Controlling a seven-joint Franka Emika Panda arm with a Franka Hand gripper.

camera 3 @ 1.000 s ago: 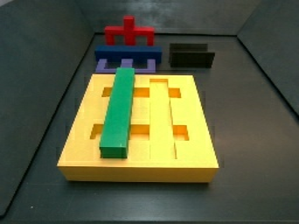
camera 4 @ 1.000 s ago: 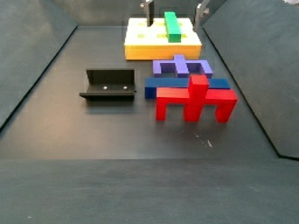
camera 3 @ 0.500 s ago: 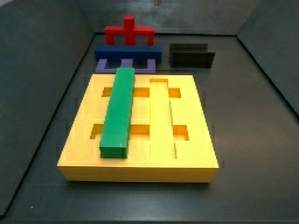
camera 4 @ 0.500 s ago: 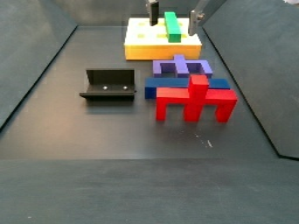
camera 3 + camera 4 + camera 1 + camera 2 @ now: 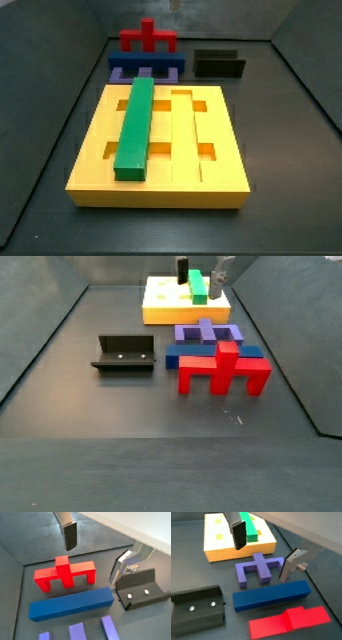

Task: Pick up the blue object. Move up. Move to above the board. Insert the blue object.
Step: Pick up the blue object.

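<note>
The blue object [image 5: 70,604] is a navy bar lying flat on the dark floor between the red cross-topped piece [image 5: 65,573] and a purple forked piece [image 5: 258,568]. It also shows in a wrist view [image 5: 271,596] and in a side view [image 5: 214,353]. The yellow board [image 5: 221,140] carries a green bar [image 5: 136,125] in one groove. My gripper [image 5: 202,274] is open and empty. It hangs high over the loose pieces. In both wrist views the fingers [image 5: 69,534] stand wide apart above the pieces, touching nothing.
The fixture [image 5: 123,354], a black bracket, stands on the floor beside the pieces and shows in a wrist view [image 5: 141,589]. Dark walls enclose the floor on the sides and back. Bare floor lies in front of the red piece [image 5: 223,368].
In a side view the gripper's fingers have turned, staying above the loose pieces. No piece has moved.
</note>
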